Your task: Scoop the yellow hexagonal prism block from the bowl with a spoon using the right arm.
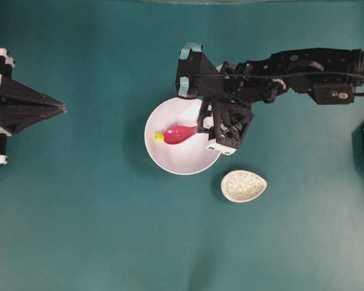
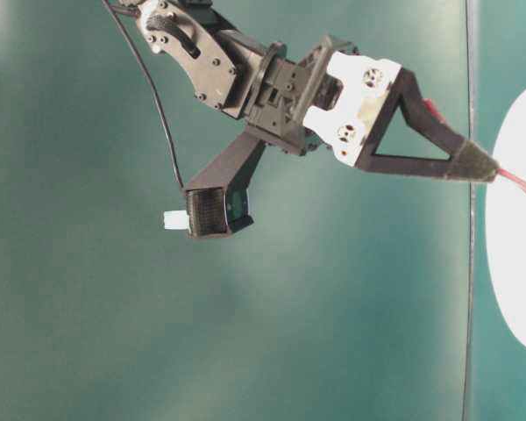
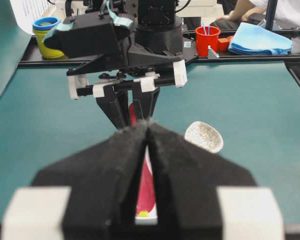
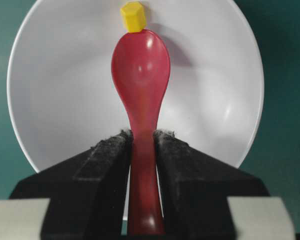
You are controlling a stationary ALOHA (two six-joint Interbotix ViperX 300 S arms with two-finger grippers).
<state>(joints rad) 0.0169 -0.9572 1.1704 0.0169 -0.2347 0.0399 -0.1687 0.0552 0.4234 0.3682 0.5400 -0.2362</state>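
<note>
Right end effector (image 4: 142, 145) grips the spoon (image 4: 141, 75) handle; the block (image 4: 133, 16) sits in the bowl (image 4: 50, 100), touching the scoop's tip on its left side. Risk: pushing on just shoves the block up the wall. Left end effector (image 3: 149, 131) is clenched, idle.
</note>
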